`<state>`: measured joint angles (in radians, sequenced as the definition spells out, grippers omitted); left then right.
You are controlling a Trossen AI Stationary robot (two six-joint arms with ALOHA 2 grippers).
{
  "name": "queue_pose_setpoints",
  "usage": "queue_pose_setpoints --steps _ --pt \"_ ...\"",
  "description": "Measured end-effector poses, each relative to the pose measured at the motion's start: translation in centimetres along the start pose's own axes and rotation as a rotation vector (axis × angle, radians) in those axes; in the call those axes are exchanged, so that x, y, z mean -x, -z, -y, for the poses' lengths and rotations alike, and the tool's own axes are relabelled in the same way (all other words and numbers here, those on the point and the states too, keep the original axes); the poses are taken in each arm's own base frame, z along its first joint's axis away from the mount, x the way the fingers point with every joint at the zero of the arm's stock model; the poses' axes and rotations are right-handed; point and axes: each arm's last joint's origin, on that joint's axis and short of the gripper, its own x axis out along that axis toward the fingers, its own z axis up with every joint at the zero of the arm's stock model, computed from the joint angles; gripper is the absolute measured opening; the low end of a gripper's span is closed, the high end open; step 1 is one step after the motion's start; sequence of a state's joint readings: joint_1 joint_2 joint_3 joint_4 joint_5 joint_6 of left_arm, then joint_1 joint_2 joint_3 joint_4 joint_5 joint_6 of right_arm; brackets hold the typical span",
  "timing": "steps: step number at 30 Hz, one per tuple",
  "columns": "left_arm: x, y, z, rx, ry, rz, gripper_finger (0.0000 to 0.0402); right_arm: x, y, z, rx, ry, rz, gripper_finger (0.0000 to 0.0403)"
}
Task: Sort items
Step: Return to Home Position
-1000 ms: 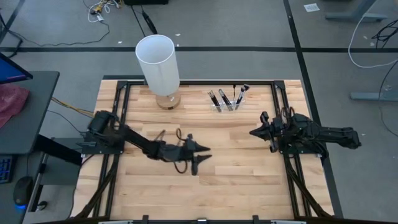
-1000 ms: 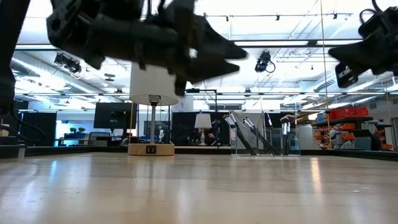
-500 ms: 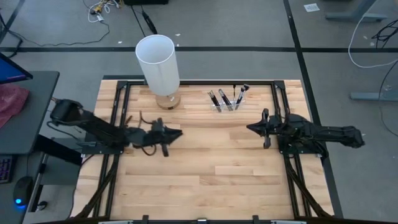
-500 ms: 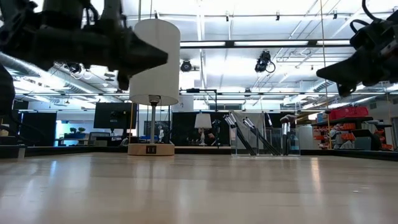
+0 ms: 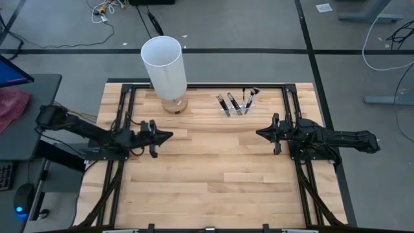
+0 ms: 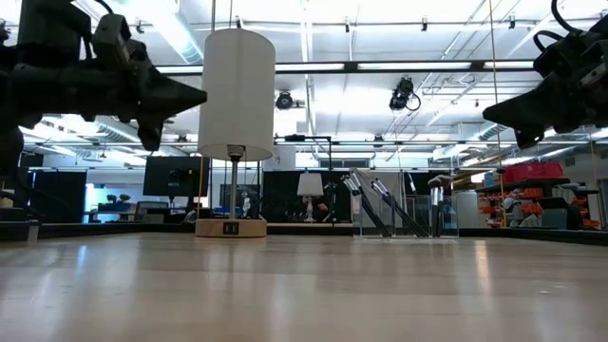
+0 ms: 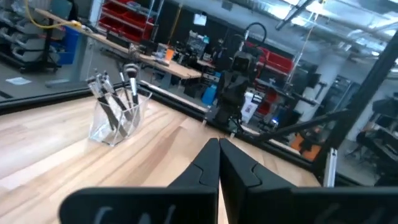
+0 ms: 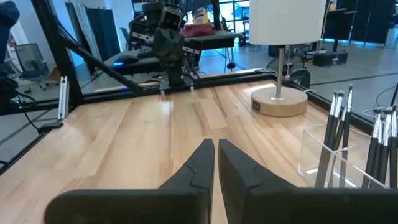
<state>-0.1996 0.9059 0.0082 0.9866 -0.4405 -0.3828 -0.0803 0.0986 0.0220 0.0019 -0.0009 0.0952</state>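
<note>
Several dark-handled brushes and sticks, the items (image 5: 236, 101), stand in a small clear holder (image 5: 233, 112) at the table's far middle, leaning on its rim; they also show in the wrist views (image 7: 115, 93) (image 8: 339, 134). My left gripper (image 5: 169, 135) hovers shut and empty over the table's left part, fingers level and pointing right (image 7: 218, 142). My right gripper (image 5: 258, 133) hovers over the right part, fingers together and empty (image 8: 215, 144), pointing left. Both are above the tabletop, clear of the holder.
A tall white cylinder (image 5: 163, 65) on a round wooden base (image 5: 174, 105) stands at the far left-middle of the table, left of the holder. Black frame rails (image 5: 123, 110) run along the table's left and right sides. Bare wood (image 5: 213, 175) lies between and in front of the grippers.
My left gripper has drawn back from the table's middle toward its left edge and a little toward the far edge, and its fingers have shut on nothing. The items stay in the holder.
</note>
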Motion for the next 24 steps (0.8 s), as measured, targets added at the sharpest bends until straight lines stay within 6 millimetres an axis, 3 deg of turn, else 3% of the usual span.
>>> queue_pose_setpoints --steps 6,16,24 --pt "0.2 -1.0 -0.2 -0.043 0.109 0.014 0.0002 0.0 0.0 0.0 0.000 0.000 0.002 0.0027" --pt "0.7 -2.0 -2.6 -0.069 -0.041 0.006 0.0002 0.0 0.0 0.0 0.000 0.000 0.004 0.0027" --pt "1.8 -2.5 -2.8 -0.127 -0.031 0.004 0.0001 0.0 0.0 0.0 0.000 0.000 0.004 0.0027"
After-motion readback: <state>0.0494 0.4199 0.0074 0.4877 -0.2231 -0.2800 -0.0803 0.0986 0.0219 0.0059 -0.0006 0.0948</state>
